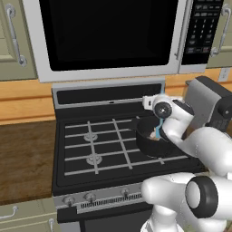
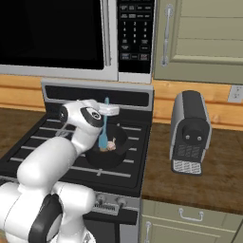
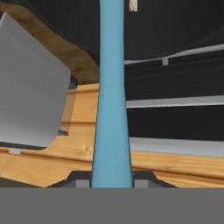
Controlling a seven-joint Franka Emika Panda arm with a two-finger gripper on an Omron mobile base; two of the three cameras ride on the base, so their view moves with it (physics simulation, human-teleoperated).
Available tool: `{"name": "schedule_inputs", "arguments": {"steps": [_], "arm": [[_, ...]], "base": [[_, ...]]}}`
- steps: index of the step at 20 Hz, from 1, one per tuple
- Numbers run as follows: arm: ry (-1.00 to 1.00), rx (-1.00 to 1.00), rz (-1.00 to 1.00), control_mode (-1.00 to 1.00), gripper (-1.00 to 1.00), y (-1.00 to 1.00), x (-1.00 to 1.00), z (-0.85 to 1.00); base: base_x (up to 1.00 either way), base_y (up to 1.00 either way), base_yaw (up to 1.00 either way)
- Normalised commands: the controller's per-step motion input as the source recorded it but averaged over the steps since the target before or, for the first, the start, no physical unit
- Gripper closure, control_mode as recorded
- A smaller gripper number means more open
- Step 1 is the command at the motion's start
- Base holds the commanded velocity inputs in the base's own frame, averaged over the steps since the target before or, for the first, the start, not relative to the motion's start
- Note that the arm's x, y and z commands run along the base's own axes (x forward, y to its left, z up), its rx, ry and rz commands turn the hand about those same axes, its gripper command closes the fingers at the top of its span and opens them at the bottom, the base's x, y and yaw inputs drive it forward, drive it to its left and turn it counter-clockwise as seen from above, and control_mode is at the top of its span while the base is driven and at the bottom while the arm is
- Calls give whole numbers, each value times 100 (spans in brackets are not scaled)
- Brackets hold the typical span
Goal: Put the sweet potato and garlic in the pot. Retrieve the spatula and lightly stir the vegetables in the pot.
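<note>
My gripper (image 2: 106, 110) is shut on the slim handle of the light blue spatula (image 2: 104, 129), which stands nearly upright with its head down inside the black pot (image 2: 112, 161). The pot sits on the stove's right side, partly behind my arm in the left base view (image 1: 146, 148). The pale pinkish garlic (image 2: 112, 145) lies on the pot's bottom, right beside the spatula head. In the hand view the spatula handle (image 3: 111, 109) runs up from between the fingertips of the gripper (image 3: 111, 183), with the garlic (image 3: 132, 5) at the far end. The sweet potato is hidden behind the pot wall and spatula.
A grey coffee machine (image 2: 190, 133) stands on the wooden counter right of the stove (image 1: 90, 149). The microwave (image 1: 108, 36) hangs close above the burners. Stove knobs (image 1: 90, 197) line the front edge. Cabinets flank the microwave.
</note>
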Motion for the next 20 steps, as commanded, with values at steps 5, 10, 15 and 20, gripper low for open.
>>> {"name": "schedule_inputs", "arguments": {"steps": [5,10,15,20], "arm": [[0,0,0,-100,100,0,0,-2],[-10,-2,0,-100,100,13,11,-33],[-10,-1,0,-100,100,13,15,-49],[-10,0,0,-100,100,2,0,-34]], "base": [[0,0,0],[0,0,0],[0,0,0],[0,0,0]]}}
